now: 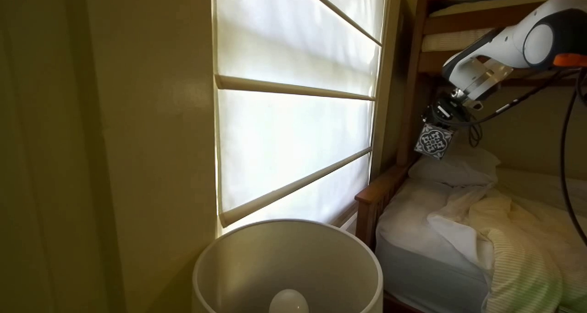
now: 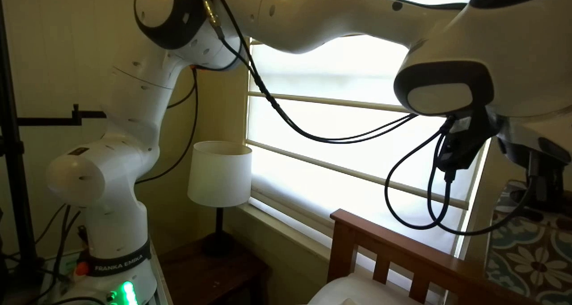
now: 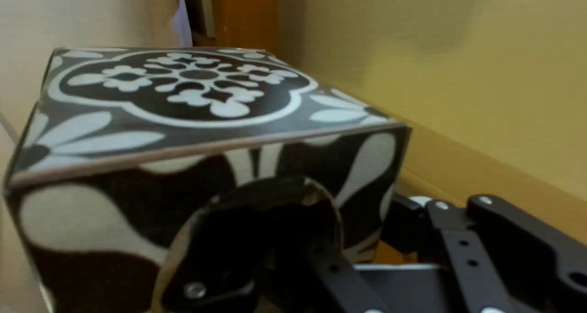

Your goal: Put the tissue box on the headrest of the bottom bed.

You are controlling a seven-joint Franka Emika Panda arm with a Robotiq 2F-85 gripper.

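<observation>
Lampshade [image 1: 293, 258] foremost, the hand [image 1: 438, 121] clamps the tissue box [image 1: 434, 141] above the rumpled bottom bed [image 1: 426, 265], near a bright window blind [image 1: 298, 125].

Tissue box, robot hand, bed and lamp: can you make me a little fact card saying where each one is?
Held thing: tissue box, flower-patterned, held up in the air
Held by: gripper, pinching the box's wall, one finger inside, one outside
Going to: headrest, brown wood beside the window; box not on it yet
For sleeping: bottom bed, with a white pillow and rumpled bedding
For light: lamp, white-shaded, on a wooden table
</observation>
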